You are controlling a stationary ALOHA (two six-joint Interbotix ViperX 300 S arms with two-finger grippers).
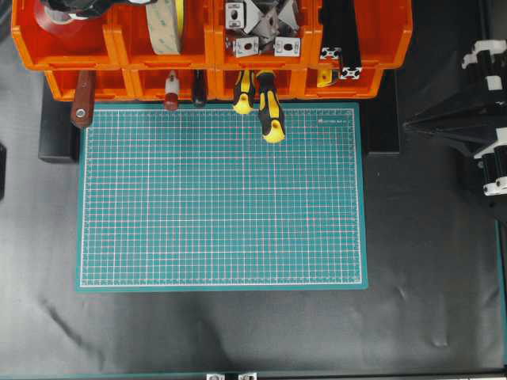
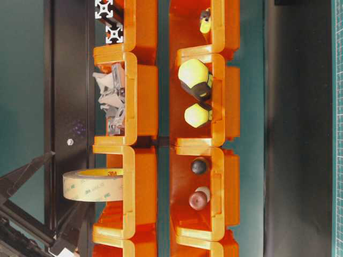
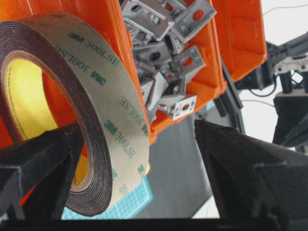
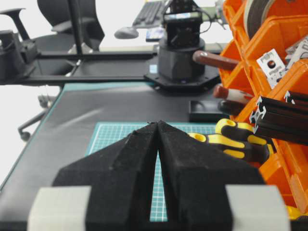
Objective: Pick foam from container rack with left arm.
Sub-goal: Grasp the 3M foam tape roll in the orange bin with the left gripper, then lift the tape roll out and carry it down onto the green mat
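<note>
Foam [image 3: 72,110] lower edge hidden behind open left end effector [image 3: 139,159].

Left claw [image 3: 134,159] spread wide, right claw [image 4: 158,126] tips pressed together

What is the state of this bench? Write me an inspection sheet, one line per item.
Surface: green cutting mat on a black table; only tool handles overhang the mat's top edge.
Job's things: foam roll stands on edge in an upper bin of the container rack, not yet lifted.
Clutter: metal brackets, yellow-black tools, red tape roll, black extrusions, all in the bins.
Grippers: left gripper open, fingers either side of the roll's band, not clamped; right gripper shut, empty, above the mat.
Cables: thin wires near the far arm.
Surroundings: office chair, keyboard.
</note>
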